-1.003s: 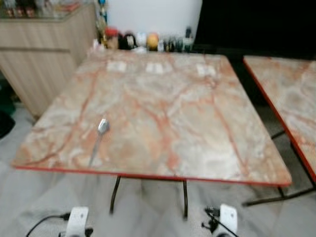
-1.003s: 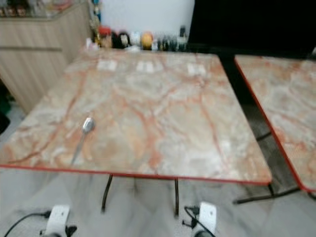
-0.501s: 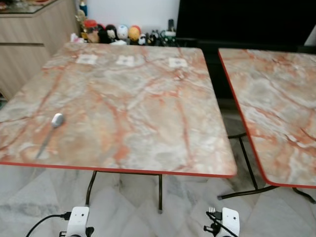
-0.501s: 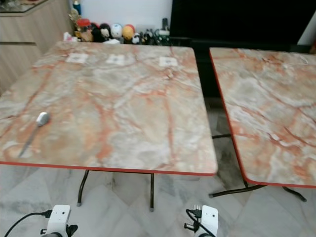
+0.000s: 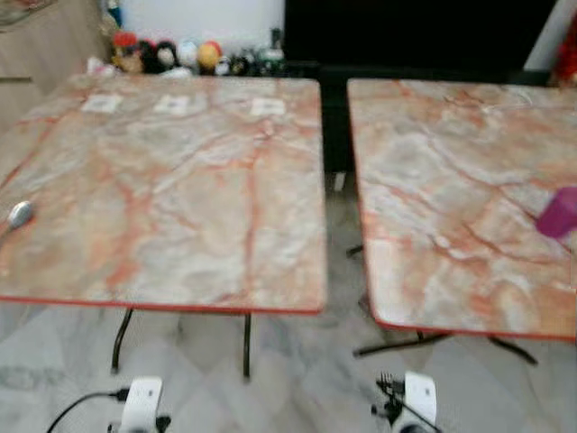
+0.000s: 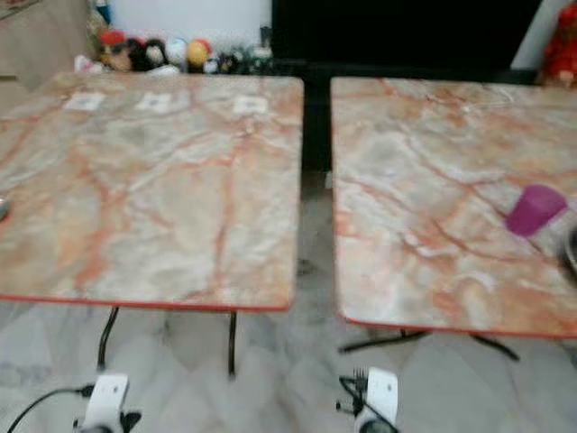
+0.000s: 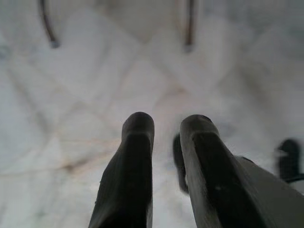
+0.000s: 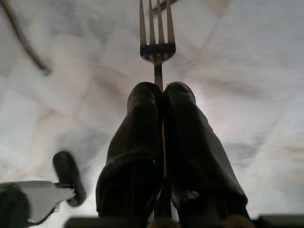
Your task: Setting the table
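Figurines (image 5: 167, 56) beyond marble tables (floor tiled)

Both arms are held low, the wrists seen at the lower edge of the head views. The left gripper (image 7: 164, 128) is pointed downward, its fingers slightly parted and empty. The right gripper (image 8: 162, 92) is clamped on a fork (image 8: 156, 42), tines projecting beyond the fingertips.

Two marble-patterned desks with red edging stand side by side, a narrow gap between them. The left desk (image 5: 180, 180) carries a metal spoon (image 5: 18, 215) at its left edge and three small white cards (image 5: 176, 105) near the far edge. The right desk (image 5: 451, 207) carries a purple plastic cup (image 5: 559, 213). Small figurines (image 5: 180, 56) line the far wall.
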Controlling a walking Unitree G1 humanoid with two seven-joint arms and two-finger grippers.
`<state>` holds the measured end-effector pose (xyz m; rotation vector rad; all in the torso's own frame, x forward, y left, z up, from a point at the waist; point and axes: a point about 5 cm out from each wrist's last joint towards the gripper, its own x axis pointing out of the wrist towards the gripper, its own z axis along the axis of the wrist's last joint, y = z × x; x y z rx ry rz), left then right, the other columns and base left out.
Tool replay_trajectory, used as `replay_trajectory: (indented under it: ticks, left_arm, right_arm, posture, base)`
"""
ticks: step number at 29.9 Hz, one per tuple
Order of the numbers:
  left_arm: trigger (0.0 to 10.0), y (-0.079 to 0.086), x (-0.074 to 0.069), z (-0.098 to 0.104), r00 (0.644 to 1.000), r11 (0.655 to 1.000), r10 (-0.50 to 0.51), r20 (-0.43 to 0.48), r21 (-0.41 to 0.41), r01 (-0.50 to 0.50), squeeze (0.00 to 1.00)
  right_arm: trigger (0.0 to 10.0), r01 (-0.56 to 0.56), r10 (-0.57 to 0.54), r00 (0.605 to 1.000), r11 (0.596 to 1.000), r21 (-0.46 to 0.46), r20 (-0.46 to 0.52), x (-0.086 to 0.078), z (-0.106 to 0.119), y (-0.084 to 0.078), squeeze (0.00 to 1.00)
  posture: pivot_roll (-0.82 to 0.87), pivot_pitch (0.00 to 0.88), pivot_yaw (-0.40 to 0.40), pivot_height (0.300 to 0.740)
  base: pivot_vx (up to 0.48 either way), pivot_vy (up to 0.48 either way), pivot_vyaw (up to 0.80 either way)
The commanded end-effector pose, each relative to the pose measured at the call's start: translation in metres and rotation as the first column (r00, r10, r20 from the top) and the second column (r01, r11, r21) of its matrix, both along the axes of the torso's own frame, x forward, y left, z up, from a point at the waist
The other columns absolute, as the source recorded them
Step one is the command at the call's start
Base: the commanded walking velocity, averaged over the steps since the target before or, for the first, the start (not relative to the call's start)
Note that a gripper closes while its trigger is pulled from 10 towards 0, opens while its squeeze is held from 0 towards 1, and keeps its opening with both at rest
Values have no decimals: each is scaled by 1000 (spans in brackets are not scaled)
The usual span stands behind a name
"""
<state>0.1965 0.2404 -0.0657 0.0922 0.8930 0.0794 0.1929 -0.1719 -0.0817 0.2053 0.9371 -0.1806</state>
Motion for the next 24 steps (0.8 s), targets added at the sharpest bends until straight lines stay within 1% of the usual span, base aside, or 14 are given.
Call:
replay_trajectory:
  ticks: [1, 4, 8, 10, 12, 16, 18, 19, 20, 22, 24]
  left_arm:
    - [10000, 5, -6, -2, 1000, 1000, 0, -19, 12, 1, 0]
    - [10000, 5, -6, -2, 1000, 1000, -3, -20, 12, 3, 0]
    - [10000, 5, -7, -2, 1000, 1000, -5, -22, 12, 5, 0]
    - [10000, 5, -7, -3, 1000, 1000, -6, -25, 13, 6, 0]
    - [10000, 5, -8, -3, 1000, 1000, -6, -25, 13, 6, 0]
    - [10000, 5, -8, -3, 1000, 1000, -6, -27, 13, 7, 0]
    - [10000, 5, -8, -3, 1000, 1000, -5, -28, 13, 5, 0]
    - [10000, 5, -9, -3, 1000, 1000, -4, -29, 14, 4, 0]
    - [10000, 5, -9, -3, 1000, 1000, -4, -29, 14, 4, 0]
    - [10000, 5, -9, -4, 1000, 1000, -2, -31, 13, 2, 0]
    - [10000, 5, -10, -4, 999, 1000, 9, -34, 14, -9, 0]
  right_arm:
    - [10000, -5, 5, 1000, 1000, 2, 13, 8, 4, 4, 0]
    - [10000, -3, 3, 1000, 1000, 6, 22, 15, 7, 9, 0]
    - [10000, -4, 4, 1000, 1000, 9, 25, 17, 8, 13, 0]
    - [10000, -5, 4, 1000, 1000, 14, 31, 21, 10, 19, 0]
    - [10000, -4, 4, 1000, 1000, 15, 30, 21, 10, 20, 0]
    - [10000, 12, -12, 1000, 1000, 7, 18, 13, 6, 11, 0]
    - [10000, 48, -48, 999, 999, 5, 13, 12, 5, 9, 0]
    - [10000, 92, -92, 996, 996, 5, 7, 10, 5, 6, 0]
    - [10000, 92, -92, 996, 996, 5, 7, 10, 5, 6, 0]
    - [10000, 135, -135, 991, 991, 10, -7, 8, 3, 4, 0]
    - [10000, 125, -124, 992, 992, 1, -18, 6, 2, 4, 0]
  posture:
    - [27, 8, -9, 740]
    - [31, 3, -9, 740]
    - [31, 0, -9, 740]
    - [31, 0, -8, 740]
    - [30, 0, -7, 740]
    - [30, 0, -8, 740]
    - [30, 0, -8, 740]
    - [29, 5, -7, 740]
    - [29, 5, -7, 740]
    - [29, 5, -7, 740]
    - [29, 5, -7, 740]
  base:
    - [0, -428, 0]
    - [0, -430, 0]
    - [0, -429, 0]
    - [0, -428, 0]
    - [0, -428, 0]
    - [0, -427, 0]
    - [0, -428, 0]
    - [0, -431, 0]
    - [0, -431, 0]
    - [0, -382, 0]
    - [0, 0, -622]
